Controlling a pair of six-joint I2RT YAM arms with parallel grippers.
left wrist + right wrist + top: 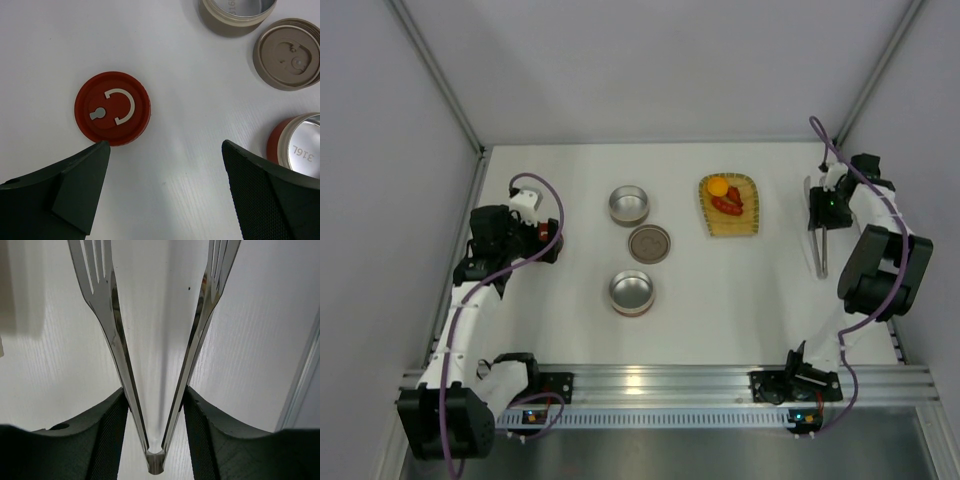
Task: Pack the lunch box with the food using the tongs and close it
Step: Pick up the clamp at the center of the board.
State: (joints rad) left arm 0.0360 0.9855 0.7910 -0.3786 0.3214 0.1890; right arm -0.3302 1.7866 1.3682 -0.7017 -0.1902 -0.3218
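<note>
The slim silver tongs lie on the table at the far right, pointing along its edge. My right gripper is over them. In the right wrist view both fingers press the tongs' two arms near the joined end, so the right gripper is shut on them. The food sits on a woven yellow tray: an orange round piece and red sausages. The lunch box lies in parts: two steel tins and a brown lid. My left gripper hangs open over bare table.
A red lid with a raised pale C-shaped mark and a small grey tab lies flat just beyond my left fingertip. The brown lid and a red-based tin lie to its right. Grey walls close in the table on three sides.
</note>
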